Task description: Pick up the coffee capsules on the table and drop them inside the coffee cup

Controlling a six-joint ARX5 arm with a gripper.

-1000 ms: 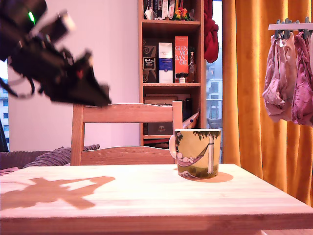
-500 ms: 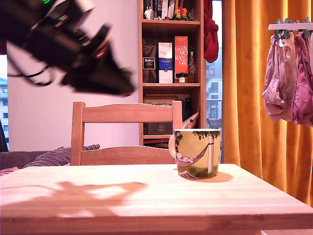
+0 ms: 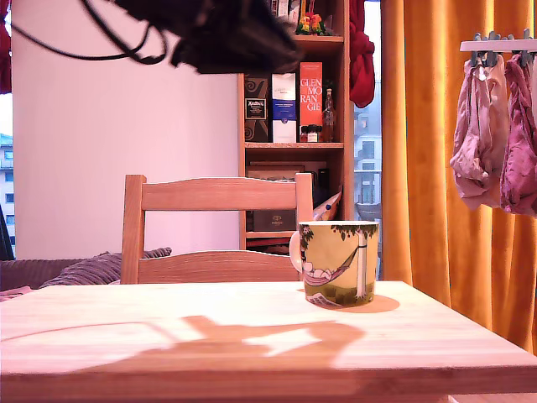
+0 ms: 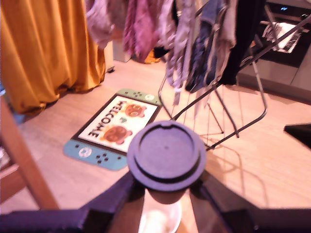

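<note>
Exterior view: your gripper (image 3: 239, 42) hangs blurred at the top of the frame, high above the wooden table (image 3: 252, 336) and toward the exterior view's left of the coffee cup (image 3: 340, 262). The cup stands upright on the table near its far edge, handle turned to the exterior view's left, in front of a wooden chair (image 3: 214, 227) and a bookshelf (image 3: 294, 109). The arm's shadow (image 3: 252, 340) falls on the tabletop short of the cup. Wrist view: the two fingers (image 4: 114, 199) are clenched on a dark capsule (image 4: 166, 154), whose round rimmed face is turned to the camera. Beyond it you see a floor with a welcome mat (image 4: 114, 128), an orange curtain (image 4: 48, 48) and a clothes rack (image 4: 214, 73). No cream capsule shows in either view
</note>
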